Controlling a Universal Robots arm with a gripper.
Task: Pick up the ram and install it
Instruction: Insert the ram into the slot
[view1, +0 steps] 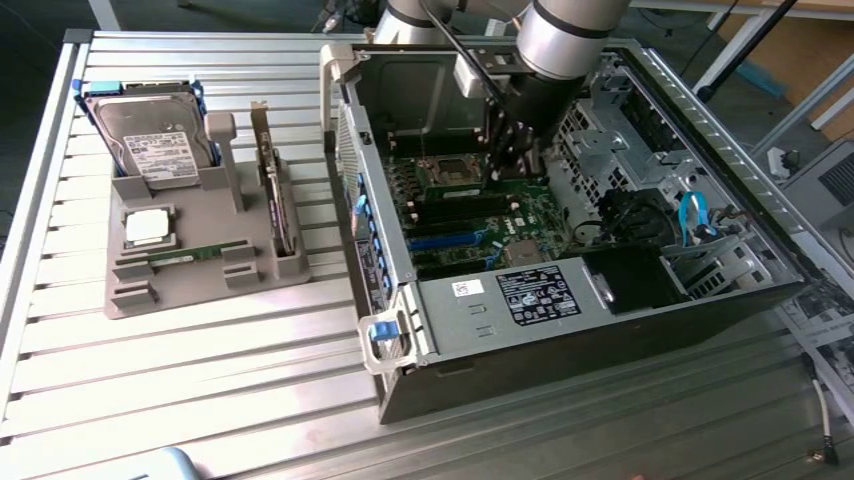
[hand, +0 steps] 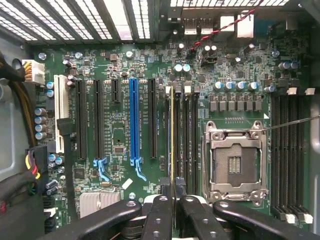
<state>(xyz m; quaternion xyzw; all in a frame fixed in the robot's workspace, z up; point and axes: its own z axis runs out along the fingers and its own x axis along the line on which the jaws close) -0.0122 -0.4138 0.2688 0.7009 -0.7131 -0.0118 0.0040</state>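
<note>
One ram (hand: 172, 135) stick is pinched edge-on between my fingers (hand: 159, 210). My gripper (hand: 174, 197) is pressed together on its end, so it shows as a thin yellowish line running away from the tips. It hangs over the motherboard (hand: 120, 65), in line with the black memory slots (hand: 183, 130) just beside the empty CPU socket (hand: 235, 160), between that socket and the blue slot (hand: 133, 120). I can't tell if it touches a slot.

In the exterior view my gripper (view1: 514, 160) is down inside the open computer case (view1: 561, 330), near its far end. On the exterior view's left, well apart from the case, the grey tray (view1: 200, 290) holds the hard drive (view1: 154, 140), the silver processor (view1: 147, 228), the upright expansion card (view1: 274, 190) and a thin green stick (view1: 187, 255) lying flat.
</note>
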